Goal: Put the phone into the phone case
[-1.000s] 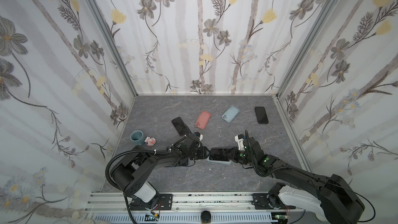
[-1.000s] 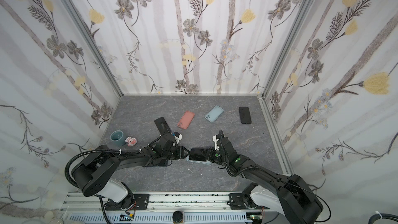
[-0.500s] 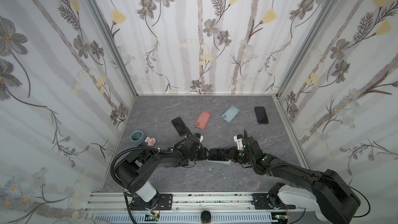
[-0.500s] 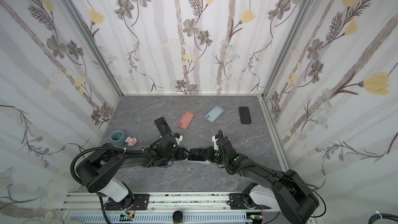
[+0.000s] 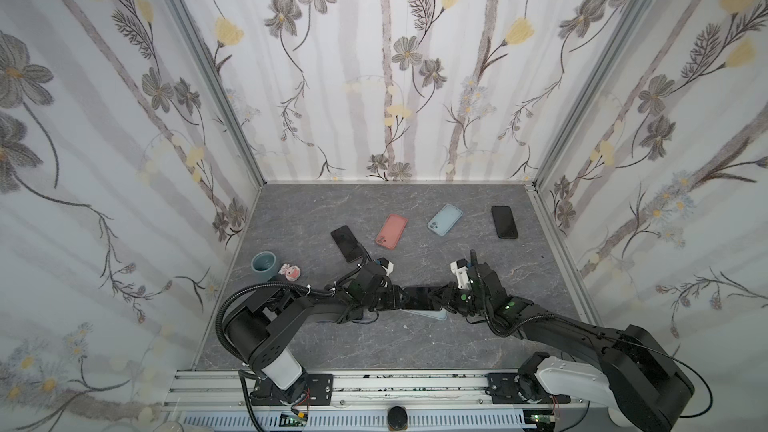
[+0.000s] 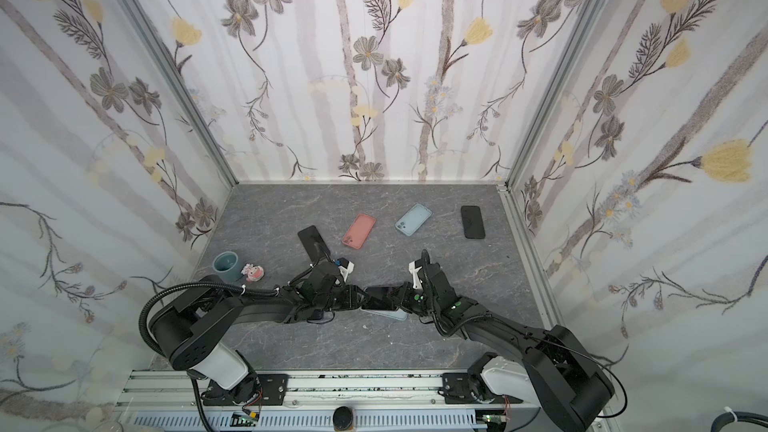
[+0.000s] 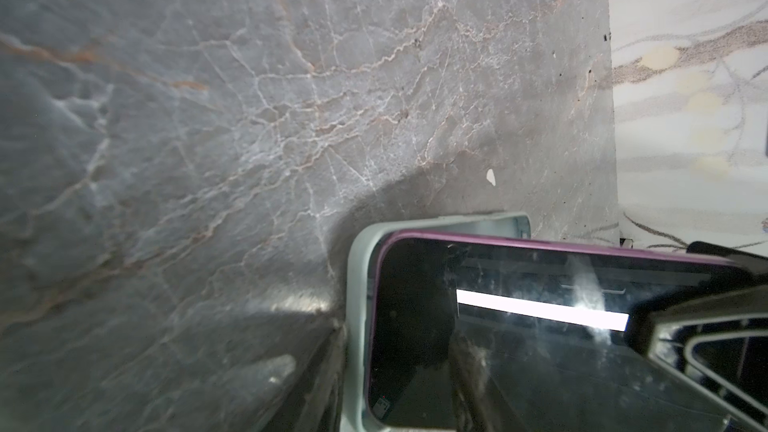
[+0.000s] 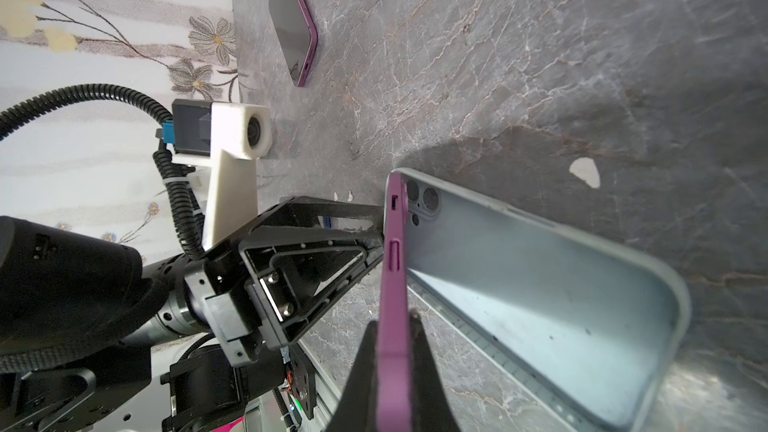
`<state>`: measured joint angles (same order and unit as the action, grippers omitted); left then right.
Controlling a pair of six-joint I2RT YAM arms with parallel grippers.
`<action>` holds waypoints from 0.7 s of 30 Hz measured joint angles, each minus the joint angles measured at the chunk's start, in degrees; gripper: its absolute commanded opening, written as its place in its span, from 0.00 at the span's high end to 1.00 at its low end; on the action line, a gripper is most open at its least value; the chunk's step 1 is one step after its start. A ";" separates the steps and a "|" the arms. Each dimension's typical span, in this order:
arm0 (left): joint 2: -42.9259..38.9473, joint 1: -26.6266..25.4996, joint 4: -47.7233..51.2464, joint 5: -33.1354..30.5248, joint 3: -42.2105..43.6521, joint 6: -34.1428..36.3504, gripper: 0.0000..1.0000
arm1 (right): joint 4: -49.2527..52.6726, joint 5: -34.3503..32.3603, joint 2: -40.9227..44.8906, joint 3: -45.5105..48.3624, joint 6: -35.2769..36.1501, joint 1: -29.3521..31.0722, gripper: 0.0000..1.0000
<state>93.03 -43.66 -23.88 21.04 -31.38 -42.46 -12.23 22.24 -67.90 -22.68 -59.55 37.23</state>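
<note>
Purple phone [image 8: 392,268] edge pinched tight betw R gripper [image 8: 394,322] fingers [image 8: 360,371].

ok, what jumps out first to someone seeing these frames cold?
The two grippers meet nose to nose at the front centre of the table. The right gripper pinches a purple phone angled into a pale blue-grey case, with the left gripper at its other end. Behind lie a dark phone, a pink case and a light blue case, all boxed in by loud floral walls.

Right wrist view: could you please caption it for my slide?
Right fingers grip the purple phone, angled against the pale blue case.
</note>
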 measured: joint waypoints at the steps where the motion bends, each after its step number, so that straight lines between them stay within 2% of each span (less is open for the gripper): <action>1: 0.15 -0.07 -0.35 -0.02 0.00 -0.04 0.57 | -0.15 0.20 -0.15 0.00 0.00 -0.13 0.99; 9: 0.24 -1.38 -0.76 -2.16 -0.48 -1.05 0.57 | -2.25 0.87 -0.26 1.53 -0.63 -0.98 0.99; 21: -2.25 -7.65 -2.95 -6.21 2.60 -6.25 0.57 | -1.22 0.35 5.95 5.49 -2.56 -2.23 0.98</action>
<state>90.78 -51.31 -26.83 14.83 -28.77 -48.71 -13.45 22.59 -61.95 -17.19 -62.11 35.00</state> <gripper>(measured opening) 0.427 0.084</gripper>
